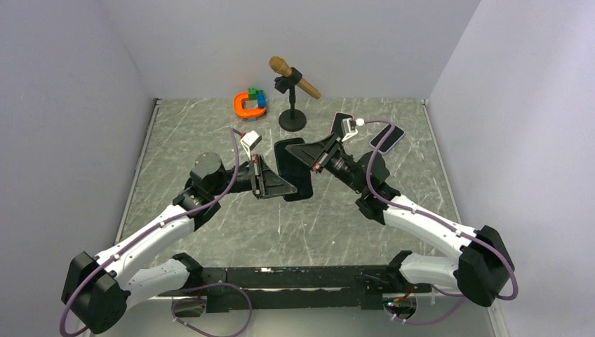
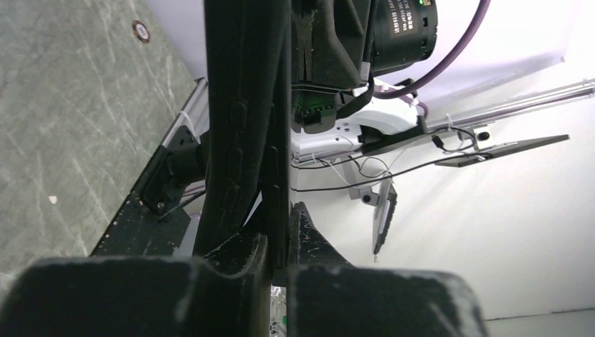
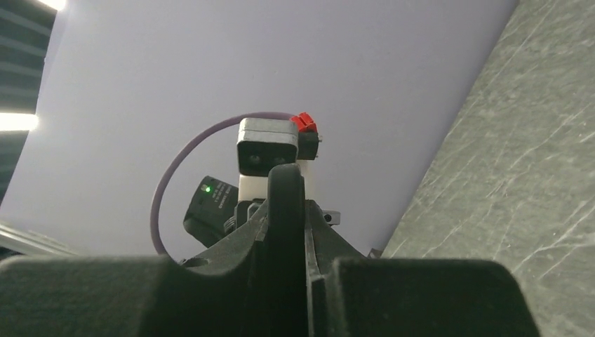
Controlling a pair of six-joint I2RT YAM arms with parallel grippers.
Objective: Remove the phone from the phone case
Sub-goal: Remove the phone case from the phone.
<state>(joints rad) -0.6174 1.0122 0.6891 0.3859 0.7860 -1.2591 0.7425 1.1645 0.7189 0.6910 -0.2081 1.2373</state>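
Microphone: brown head and tan handle, tilted in a black clip.
Stand: black with a round base, upright on the worktop, beyond the left gripper and the right gripper, towards the back wall.
Toy blocks: an orange C-shaped piece with blue and green blocks, beyond the left gripper, just left of the stand.
Worktop: grey-green stone pattern with pale veins, below both grippers.
Walls: plain pale lilac, on three sides.

left hand clamped, raised, pointing right; right hand clamped, raised, pointing left; hands nearly meeting
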